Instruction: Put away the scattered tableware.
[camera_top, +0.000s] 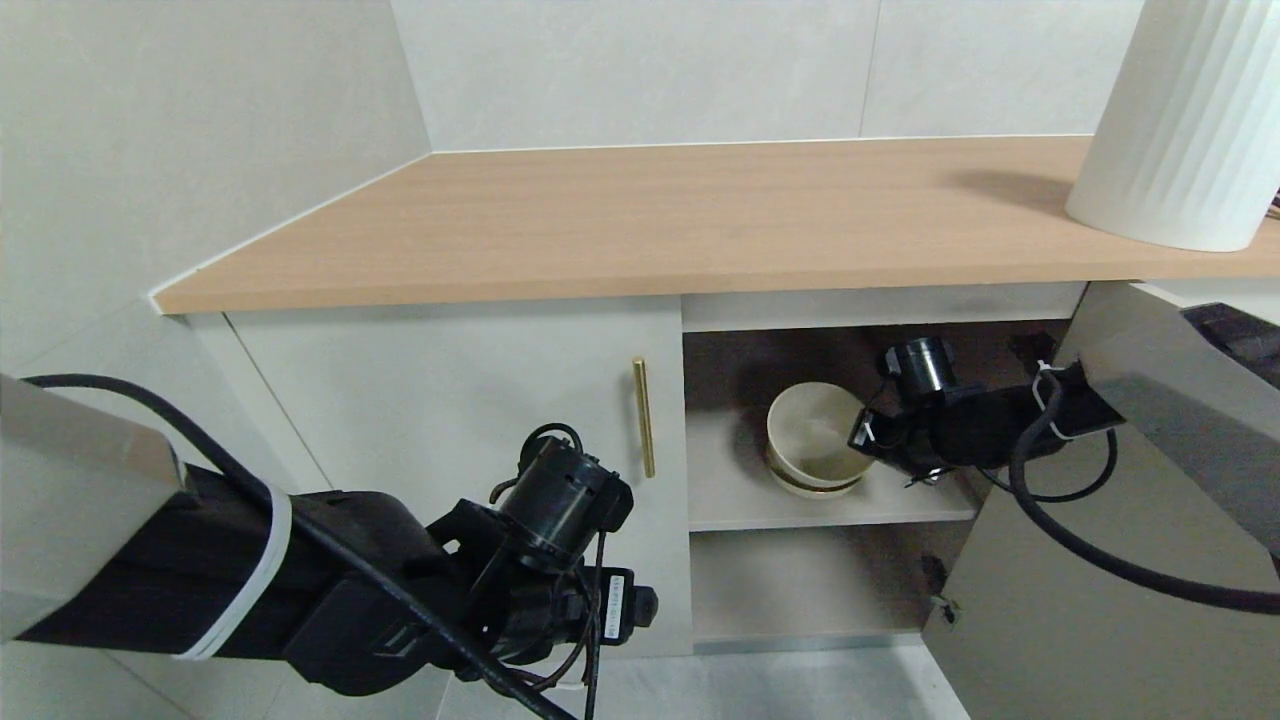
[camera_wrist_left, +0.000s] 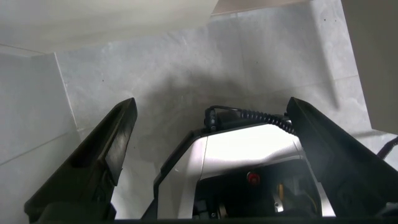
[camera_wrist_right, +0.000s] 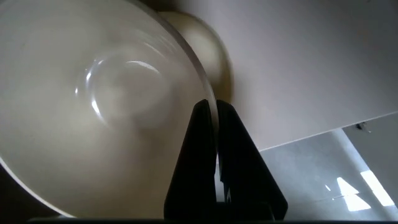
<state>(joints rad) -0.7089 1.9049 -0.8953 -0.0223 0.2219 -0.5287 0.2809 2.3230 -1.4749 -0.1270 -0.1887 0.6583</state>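
Bowl (camera_top: 815, 440): cream, glossy glazed, round, smooth inside, with a darker band at the lower rim. It is on the upper shelf (camera_top: 740, 495) of the open cabinet, tilted with its mouth facing out and to the left. Right gripper (camera_top: 865, 435) is inside the cabinet at the bowl's right edge. In the right wrist view its two black matte fingers (camera_wrist_right: 199, 149) are clamped on the thin rim, one inside and one outside. A second rounded cream shape shows behind the rim there; cannot tell what it is.

Left gripper (camera_wrist_left: 211, 106) is low in front of the closed cabinet door (camera_top: 450, 400), pointing down at grey tiled floor (camera_wrist_left: 249, 62). Its jaws are spread wide with nothing between them, and the fingers are black, wedge-shaped plastic. A small white sticker (camera_top: 615, 595) is on the left wrist, print too small to read.

Countertop (camera_top: 640, 220): light wood grain, matte, flat edge. A white ribbed cylindrical vessel (camera_top: 1180, 120) stands at its right end. The cabinet fronts are plain matte off-white. A slim brass bar handle (camera_top: 645, 418) runs vertically on the closed door. The right-hand door (camera_top: 1050, 600) is swung open. The wall has large pale tiles (camera_top: 640, 70).
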